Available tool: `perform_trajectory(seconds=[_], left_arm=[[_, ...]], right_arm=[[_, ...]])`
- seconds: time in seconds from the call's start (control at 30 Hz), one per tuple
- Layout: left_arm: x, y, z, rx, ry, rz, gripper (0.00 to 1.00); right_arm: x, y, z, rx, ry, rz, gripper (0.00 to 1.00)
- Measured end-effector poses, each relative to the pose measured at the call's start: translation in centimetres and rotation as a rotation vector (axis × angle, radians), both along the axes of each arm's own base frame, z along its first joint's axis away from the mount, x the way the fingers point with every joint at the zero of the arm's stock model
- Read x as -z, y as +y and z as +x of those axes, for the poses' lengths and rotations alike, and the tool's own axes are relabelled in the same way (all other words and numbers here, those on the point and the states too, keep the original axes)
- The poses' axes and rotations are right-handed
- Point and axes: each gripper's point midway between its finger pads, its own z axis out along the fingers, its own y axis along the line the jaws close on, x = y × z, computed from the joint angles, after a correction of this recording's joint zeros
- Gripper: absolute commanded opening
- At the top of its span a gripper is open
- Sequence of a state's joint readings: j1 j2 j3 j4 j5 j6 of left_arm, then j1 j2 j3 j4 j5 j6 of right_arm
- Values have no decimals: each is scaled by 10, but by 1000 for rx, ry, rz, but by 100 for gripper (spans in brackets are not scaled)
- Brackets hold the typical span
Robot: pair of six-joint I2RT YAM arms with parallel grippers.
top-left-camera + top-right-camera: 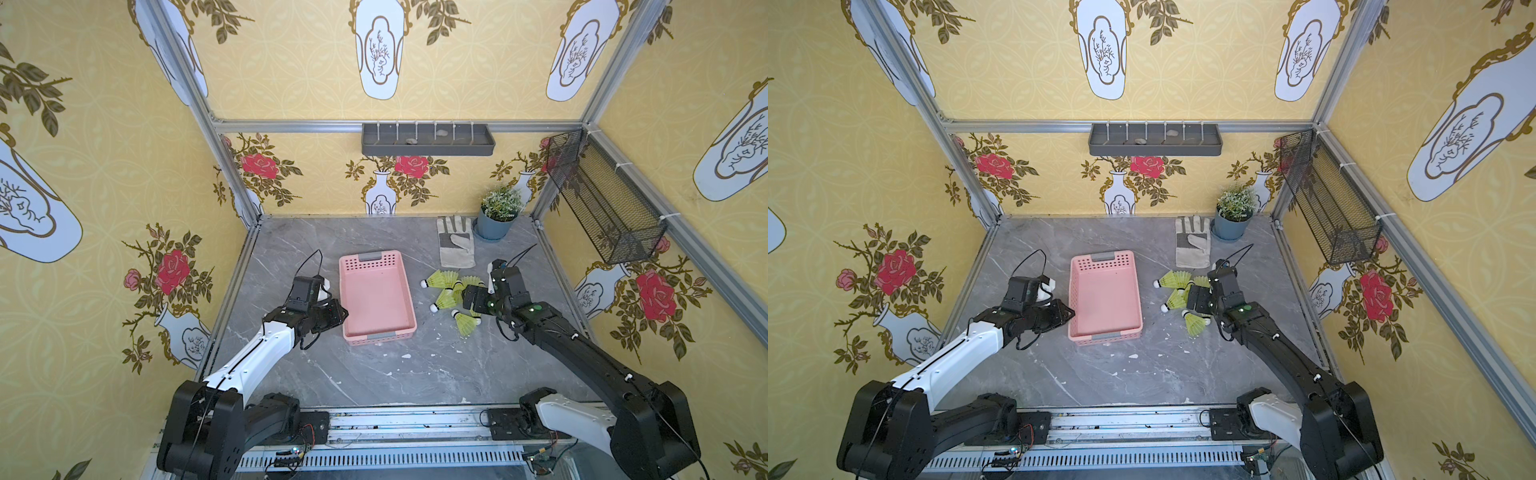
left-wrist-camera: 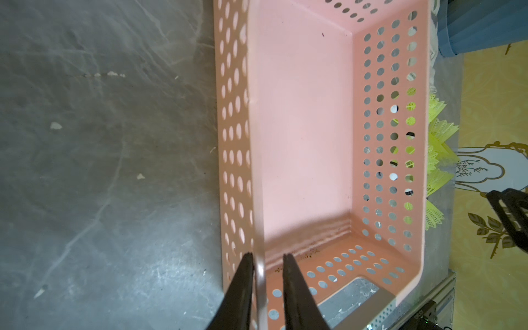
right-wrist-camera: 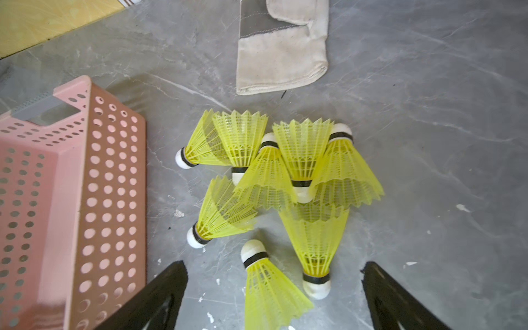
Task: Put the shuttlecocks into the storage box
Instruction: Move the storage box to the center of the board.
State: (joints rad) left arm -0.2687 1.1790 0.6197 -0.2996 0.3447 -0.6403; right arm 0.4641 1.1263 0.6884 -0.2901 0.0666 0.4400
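Risk: right gripper [image 3: 275, 264], spread wide over overlapping shuttlecocks [image 3: 303, 148] beside the storage box [image 3: 111, 183], may catch two skirts; left gripper [image 2: 267, 255], slightly parted astride its wall, cannot steady it.

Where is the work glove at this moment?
In both top views the glove lies flat on the table near the back wall, to the robot's right of the pink basket, beside the plant pot and behind the shuttlecocks.
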Motion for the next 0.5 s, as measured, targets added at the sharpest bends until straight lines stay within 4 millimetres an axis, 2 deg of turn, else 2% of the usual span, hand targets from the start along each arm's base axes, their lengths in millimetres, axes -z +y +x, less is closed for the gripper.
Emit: perform_trajectory(seconds=[0.23, 0.5], left_arm=[[-1, 1, 9, 4, -15, 23, 27], [2, 2, 26, 26, -31, 85, 23]], right_arm=[[5, 34, -10, -23, 30, 20, 98], [22, 67, -14, 12, 94, 58, 98]])
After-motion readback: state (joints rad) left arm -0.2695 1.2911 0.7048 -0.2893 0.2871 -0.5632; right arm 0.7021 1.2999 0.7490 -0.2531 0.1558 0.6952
